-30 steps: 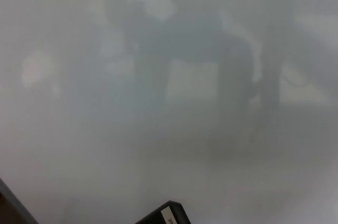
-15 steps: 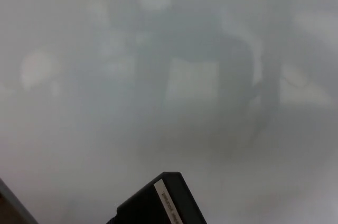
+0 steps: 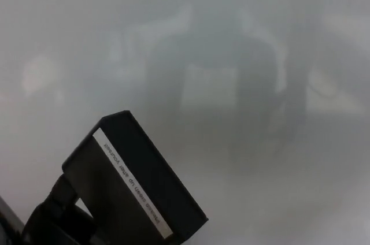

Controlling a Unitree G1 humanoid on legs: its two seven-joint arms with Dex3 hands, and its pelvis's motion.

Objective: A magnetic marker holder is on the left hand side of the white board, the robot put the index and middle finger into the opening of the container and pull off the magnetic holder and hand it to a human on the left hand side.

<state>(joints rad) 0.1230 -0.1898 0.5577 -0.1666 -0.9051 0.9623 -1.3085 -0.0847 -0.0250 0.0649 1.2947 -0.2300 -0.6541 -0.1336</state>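
The black box-shaped magnetic marker holder (image 3: 136, 181) with a white label strip along one edge shows at the lower left of the head view, tilted, in front of the whiteboard (image 3: 231, 37). My left hand (image 3: 58, 219) comes in from the bottom left corner and grips the holder's lower left end, fingers closed on it. Whether the holder still touches the board I cannot tell. My right hand does not show.
The glossy whiteboard fills nearly the whole picture, with dim grey reflections of the room on it. A dark strip of the board's edge (image 3: 7, 217) cuts the bottom left corner.
The holder has risen from the bottom edge up and to the left, and now far more of it shows. My left hand has come into sight under it.
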